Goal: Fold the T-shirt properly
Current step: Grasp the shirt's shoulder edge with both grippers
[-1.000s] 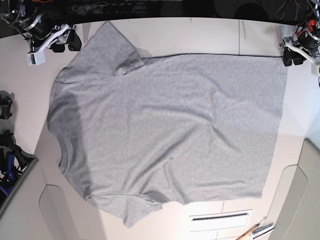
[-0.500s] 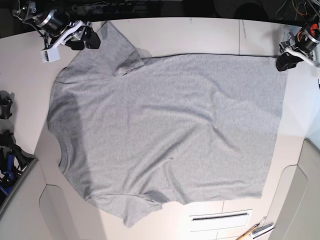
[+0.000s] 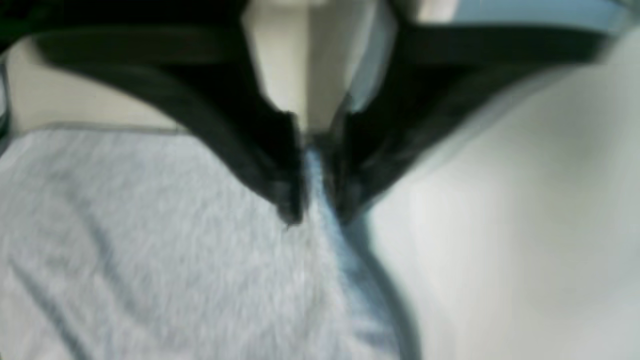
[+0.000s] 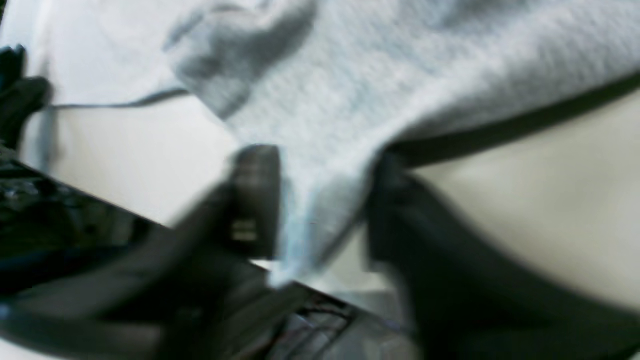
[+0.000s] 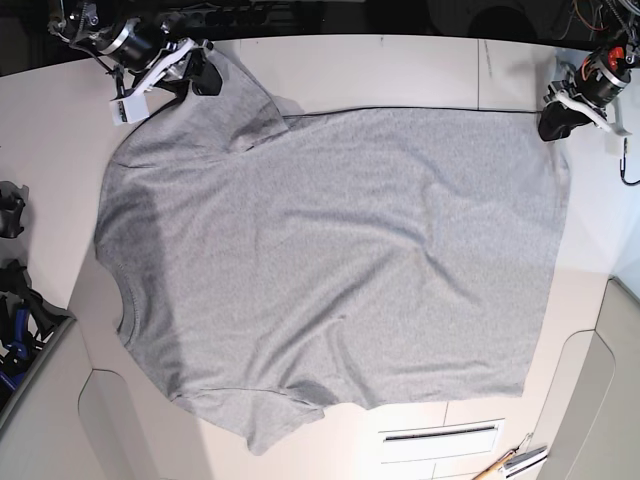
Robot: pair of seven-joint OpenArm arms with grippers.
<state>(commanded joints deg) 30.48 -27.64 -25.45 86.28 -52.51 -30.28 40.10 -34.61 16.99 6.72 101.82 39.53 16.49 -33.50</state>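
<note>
The grey T-shirt (image 5: pixel 330 260) lies spread flat on the pale table (image 5: pixel 400 70), plain side up, with its neck at the left and its hem at the right. My left gripper (image 5: pixel 551 126) is at the far hem corner. In the left wrist view its fingers (image 3: pixel 280 180) are pinched together on the T-shirt (image 3: pixel 150 260) edge. My right gripper (image 5: pixel 204 76) is at the far sleeve. In the right wrist view its fingers (image 4: pixel 255 195) stand apart with the T-shirt (image 4: pixel 400 75) sleeve edge between them.
Dark clamps (image 5: pixel 10 212) and a grey bin (image 5: pixel 25 350) sit at the left table edge. A slotted panel (image 5: pixel 440 433) and hand tools (image 5: pixel 512 462) lie at the front right. A dark drop runs behind the table's far edge.
The right gripper has travelled rightwards onto the far sleeve. The left gripper has shifted inwards onto the far hem corner, and that corner has drawn in slightly.
</note>
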